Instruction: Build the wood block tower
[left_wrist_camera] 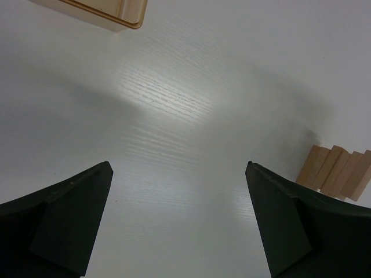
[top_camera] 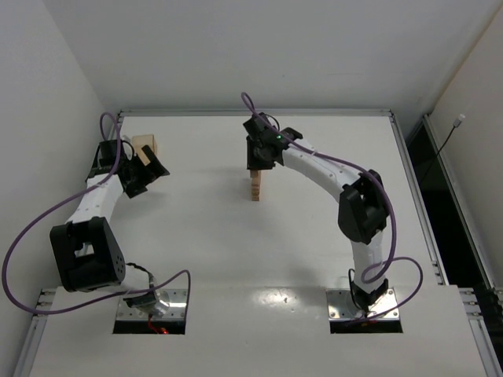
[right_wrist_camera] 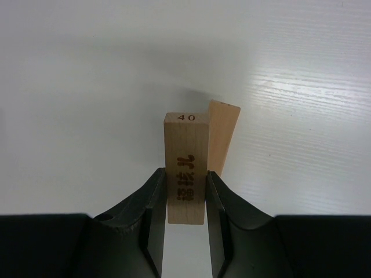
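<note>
On the table (top_camera: 196,259), the wood block tower (top_camera: 255,188) stands several blocks high, the right end effector (right_wrist_camera: 185,176) clamping one more block (right_wrist_camera: 185,145) over it, the left end effector (left_wrist_camera: 179,168) wide open near a tan box; building seems well under way.

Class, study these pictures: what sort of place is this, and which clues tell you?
Probably a robotics lab cell: two arms bolted to a white table, bare white walls, a wood block tower.
</note>
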